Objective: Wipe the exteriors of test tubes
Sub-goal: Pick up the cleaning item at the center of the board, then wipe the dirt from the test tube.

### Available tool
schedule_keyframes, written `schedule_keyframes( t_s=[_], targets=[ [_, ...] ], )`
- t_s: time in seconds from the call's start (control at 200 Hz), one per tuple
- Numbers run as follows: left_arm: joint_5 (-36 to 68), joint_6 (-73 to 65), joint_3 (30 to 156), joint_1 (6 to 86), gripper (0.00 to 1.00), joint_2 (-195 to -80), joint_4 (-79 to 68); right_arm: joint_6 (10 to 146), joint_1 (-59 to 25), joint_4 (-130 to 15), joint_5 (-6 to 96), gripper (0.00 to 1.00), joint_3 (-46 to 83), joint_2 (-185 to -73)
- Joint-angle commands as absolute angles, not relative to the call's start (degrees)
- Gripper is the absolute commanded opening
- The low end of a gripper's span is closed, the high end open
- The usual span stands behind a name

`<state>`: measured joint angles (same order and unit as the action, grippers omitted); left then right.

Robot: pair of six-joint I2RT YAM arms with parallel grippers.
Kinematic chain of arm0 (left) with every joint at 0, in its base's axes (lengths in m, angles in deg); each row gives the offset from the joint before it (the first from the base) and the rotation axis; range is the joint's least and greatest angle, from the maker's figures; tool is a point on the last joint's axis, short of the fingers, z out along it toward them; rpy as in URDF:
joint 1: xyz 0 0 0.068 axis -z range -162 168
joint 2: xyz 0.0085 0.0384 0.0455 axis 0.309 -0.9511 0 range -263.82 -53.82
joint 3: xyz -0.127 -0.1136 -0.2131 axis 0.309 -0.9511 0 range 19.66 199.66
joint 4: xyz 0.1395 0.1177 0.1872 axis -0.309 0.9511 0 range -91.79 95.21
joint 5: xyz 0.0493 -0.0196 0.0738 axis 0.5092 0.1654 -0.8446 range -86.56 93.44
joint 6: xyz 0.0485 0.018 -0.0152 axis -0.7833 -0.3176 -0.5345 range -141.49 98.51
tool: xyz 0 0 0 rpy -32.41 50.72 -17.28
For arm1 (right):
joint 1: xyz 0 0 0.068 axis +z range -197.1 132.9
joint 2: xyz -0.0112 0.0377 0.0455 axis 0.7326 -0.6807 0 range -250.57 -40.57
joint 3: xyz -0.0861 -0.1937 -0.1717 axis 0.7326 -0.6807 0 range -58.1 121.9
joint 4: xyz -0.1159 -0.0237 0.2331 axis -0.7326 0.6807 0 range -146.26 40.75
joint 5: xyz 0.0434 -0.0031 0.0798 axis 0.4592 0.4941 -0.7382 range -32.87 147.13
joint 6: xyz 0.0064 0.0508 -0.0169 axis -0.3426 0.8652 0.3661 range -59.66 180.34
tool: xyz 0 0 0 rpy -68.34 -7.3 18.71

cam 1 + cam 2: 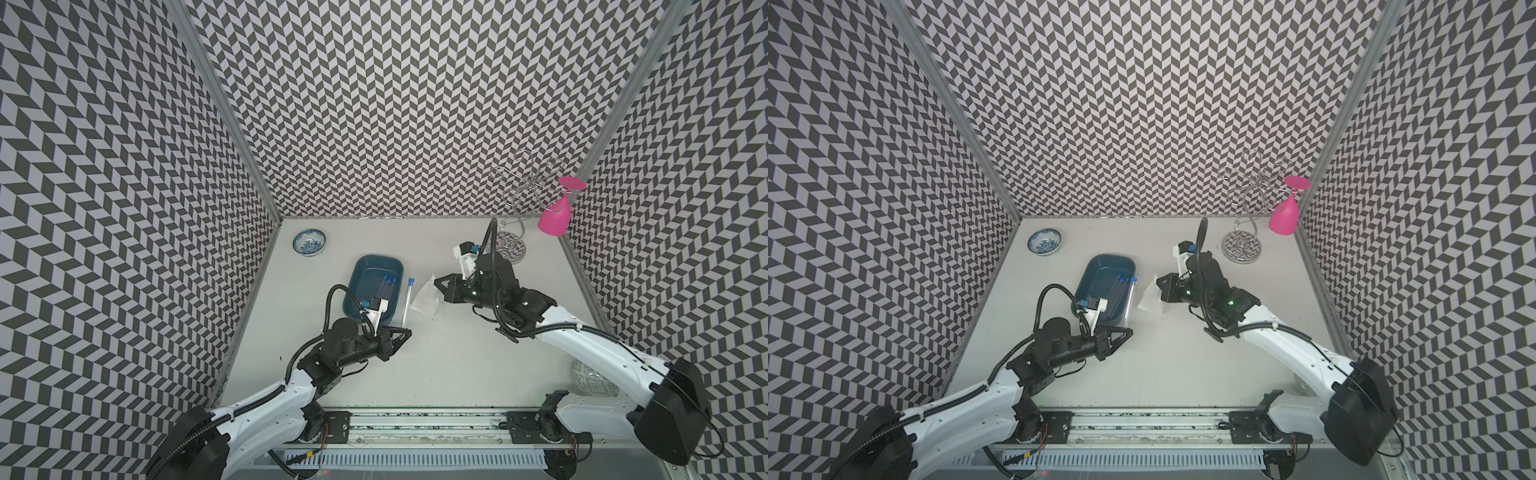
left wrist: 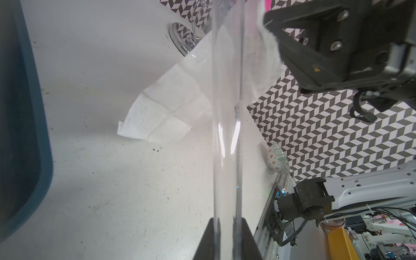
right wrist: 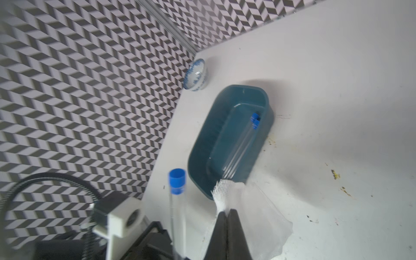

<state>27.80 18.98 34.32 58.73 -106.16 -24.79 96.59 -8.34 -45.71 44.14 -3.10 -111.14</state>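
Left wrist view: test tube clamped at its rounded end by the left fingers.
Its long axis runs parallel to the long side of the blue tray, just beside it, with the blue cap pointing away from the grip. On the tube's side away from the tray, the right fingers pinch the gauze wipe, close alongside the capped half. Inside the tray lie the remaining tubes.
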Motion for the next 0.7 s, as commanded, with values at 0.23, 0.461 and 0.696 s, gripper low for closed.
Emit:
schedule_keyframes(
  t_s=[0.23,0.461,0.696],
  targets=[
    [32.01,19.72,41.08,58.82,0.17,-115.15,-31.96,105.50,-7.71,-60.29,34.13,0.00,-4.93,-105.76],
    [32.53,18.81,43.72,62.39,0.17,-119.41,-32.98,103.73,-4.25,-59.38,37.99,0.00,-0.14,-112.45],
    [31.97,18.94,44.34,64.35,0.17,-120.23,-33.50,101.24,-3.16,-53.06,44.25,0.00,2.18,-118.08]
  ],
)
